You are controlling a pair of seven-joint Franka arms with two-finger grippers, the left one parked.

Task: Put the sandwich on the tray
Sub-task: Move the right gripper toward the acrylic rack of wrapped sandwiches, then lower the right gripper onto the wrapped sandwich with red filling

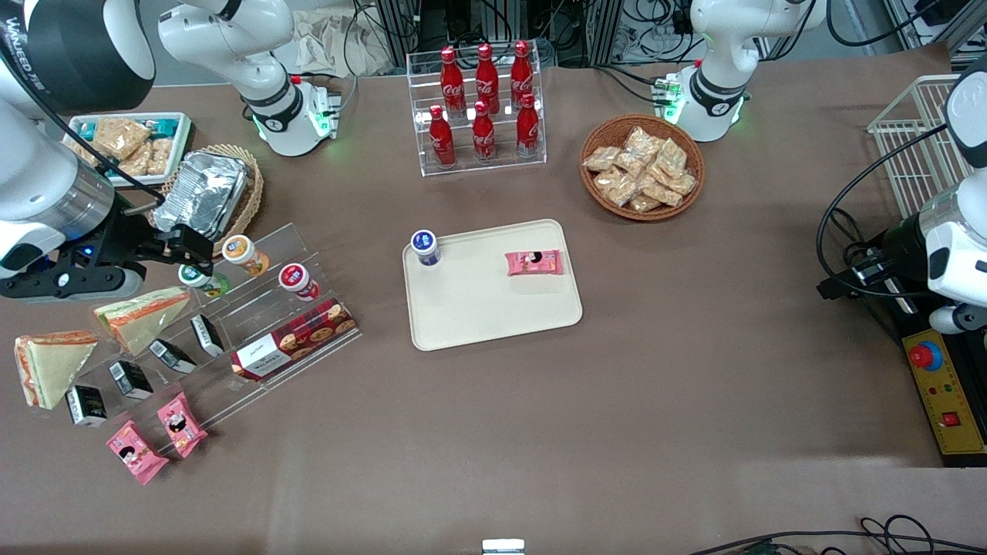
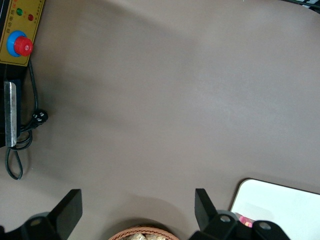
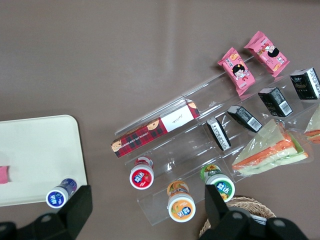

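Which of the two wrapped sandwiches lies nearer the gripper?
The sandwich on the clear stepped rack, just below the open gripper; the second wedge sits on the rack too, nearer the front camera.

the table wears a brown cloth. on it, mid-table, lies the tray. a clear stepped rack sits toward the working arm's end, with a sandwich on it, another wedge on it too, and two pink packets nearer the front camera. the gripper hovers above the rack, fingers spread.
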